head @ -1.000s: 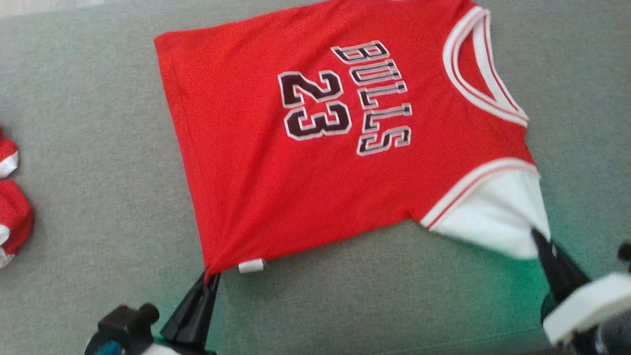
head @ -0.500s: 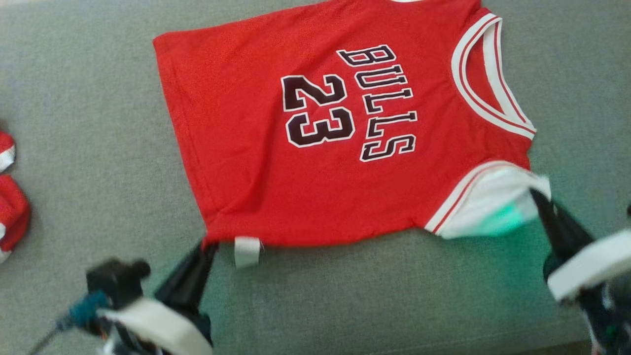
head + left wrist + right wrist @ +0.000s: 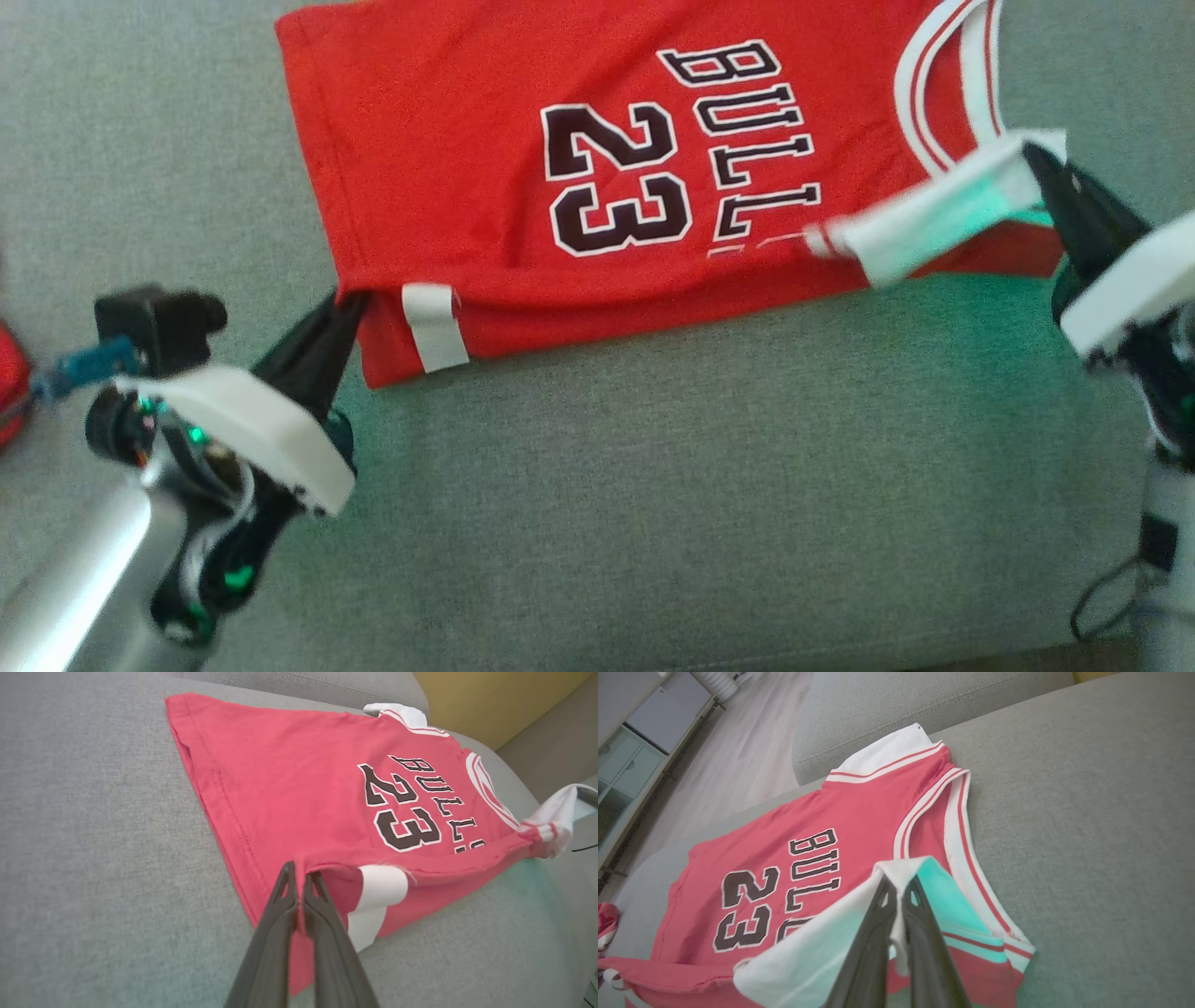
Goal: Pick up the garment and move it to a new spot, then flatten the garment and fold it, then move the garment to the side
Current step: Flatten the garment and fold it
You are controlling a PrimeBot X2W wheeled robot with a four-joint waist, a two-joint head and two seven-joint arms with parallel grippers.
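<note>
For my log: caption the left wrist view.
Left gripper pinches hem corner of red Bulls jersey on grey fabric cushion.

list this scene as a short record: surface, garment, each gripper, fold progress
surface: grey sofa cushion
garment: red jersey, front up, printed BULLS 23
left gripper: shut on the jersey's hem corner, beside the white tag
right gripper: shut on the white sleeve, lifted over the chest
fold progress: near edge raised and doubled over, partly covering the lettering; not yet laid flat
</note>
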